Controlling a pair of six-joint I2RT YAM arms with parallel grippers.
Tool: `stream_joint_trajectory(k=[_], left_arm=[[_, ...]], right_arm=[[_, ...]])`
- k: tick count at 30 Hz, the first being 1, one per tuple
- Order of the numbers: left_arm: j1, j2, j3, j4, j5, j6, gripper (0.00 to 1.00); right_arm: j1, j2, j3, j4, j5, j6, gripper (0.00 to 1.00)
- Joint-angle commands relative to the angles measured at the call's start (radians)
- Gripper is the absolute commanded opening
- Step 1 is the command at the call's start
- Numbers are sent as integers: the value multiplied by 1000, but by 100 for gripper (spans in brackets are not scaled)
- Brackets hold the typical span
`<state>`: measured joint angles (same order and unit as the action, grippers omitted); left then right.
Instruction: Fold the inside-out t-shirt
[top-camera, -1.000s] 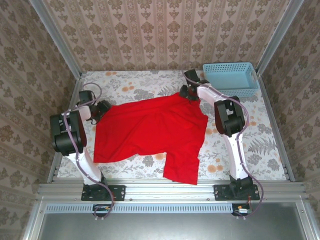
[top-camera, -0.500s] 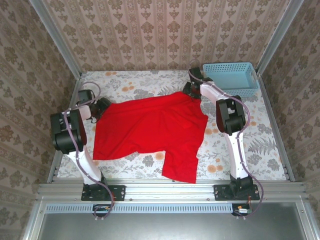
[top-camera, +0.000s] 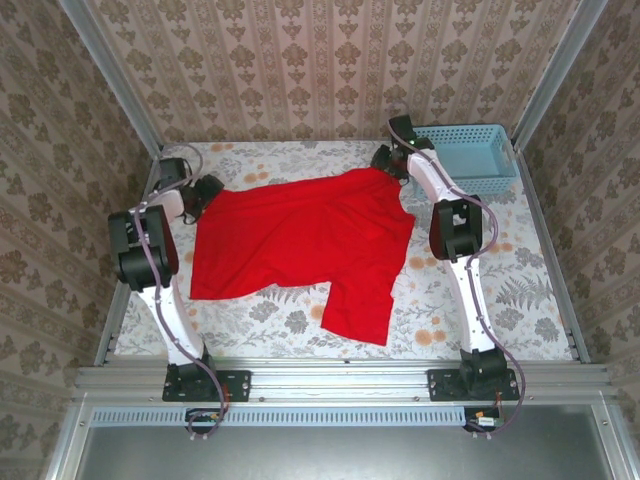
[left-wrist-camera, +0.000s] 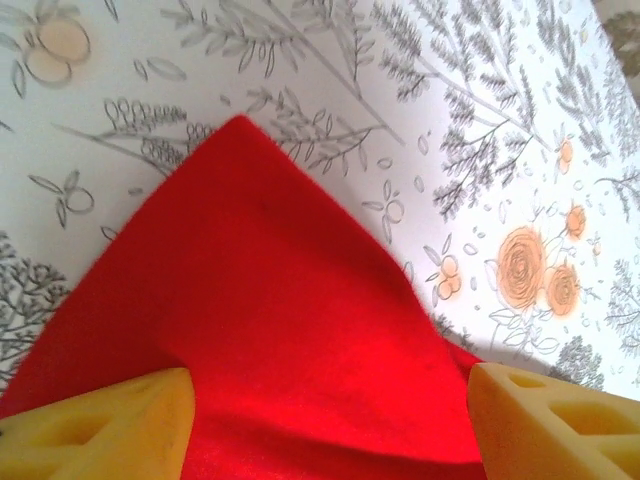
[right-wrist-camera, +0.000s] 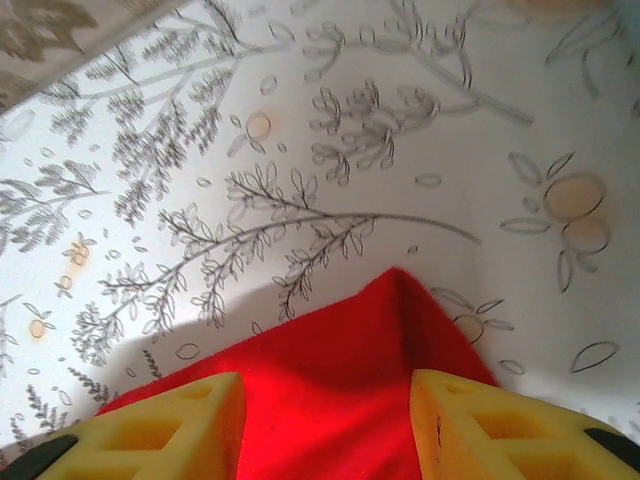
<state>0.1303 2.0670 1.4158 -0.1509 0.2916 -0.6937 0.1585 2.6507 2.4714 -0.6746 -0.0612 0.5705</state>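
Observation:
The inside-out t-shirt (top-camera: 300, 240) is plain red and lies spread across the floral table, one sleeve or flap reaching toward the near edge. My left gripper (top-camera: 205, 190) sits at its far left corner. In the left wrist view the left gripper (left-wrist-camera: 330, 420) is open, fingers wide apart, with the red corner (left-wrist-camera: 270, 300) lying loose between them. My right gripper (top-camera: 385, 160) is at the shirt's far right corner. In the right wrist view the right gripper (right-wrist-camera: 325, 430) has a raised, ridged corner of red cloth (right-wrist-camera: 350, 370) filling the gap between its yellow fingers (right-wrist-camera: 150, 430).
A light-blue plastic basket (top-camera: 465, 155) stands at the far right corner, just beside the right arm's wrist. Patterned walls close in the table on three sides. Bare floral tablecloth (top-camera: 520, 290) lies to the right of the shirt and along the near edge.
Both grippers moved toward the far wall and the shirt slid away from the near edge with them. The left jaws have widened around their corner.

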Motion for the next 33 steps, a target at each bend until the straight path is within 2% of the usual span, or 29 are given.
stream_joint_trajectory(k=[1,3,5,11,15,18,23,25,29,33], left_arm=[[6,-97,52,-196,-62,74,81],[-1,-184,34,-283,-130,98,86],[-13,-298,-27,-355,-215,105,91],[-105,-651,-366,-397,-393,77,91],[-142,-787,-522,-455,-432,82,88],[-127,-846,-620,-465,-422,73,86],[-98,-884,-743,-446,-353,46,81],[-87,-886,-782,-437,-358,28,81],[-65,-854,-830,-371,-318,18,77],[-57,-791,-824,-296,-294,36,66]], right_arm=[[-7,-103,1,-65,-40,-83,50],[-1,-212,-119,-26,-46,-110,50],[12,-386,-346,86,-37,-129,52],[58,-795,-894,265,-8,-102,56],[97,-1020,-1223,345,24,-55,57],[132,-1162,-1421,394,34,-30,58],[188,-1362,-1622,371,56,-23,58],[211,-1437,-1686,350,81,-14,59],[236,-1568,-1814,347,94,9,60],[242,-1622,-1882,332,91,9,61]])
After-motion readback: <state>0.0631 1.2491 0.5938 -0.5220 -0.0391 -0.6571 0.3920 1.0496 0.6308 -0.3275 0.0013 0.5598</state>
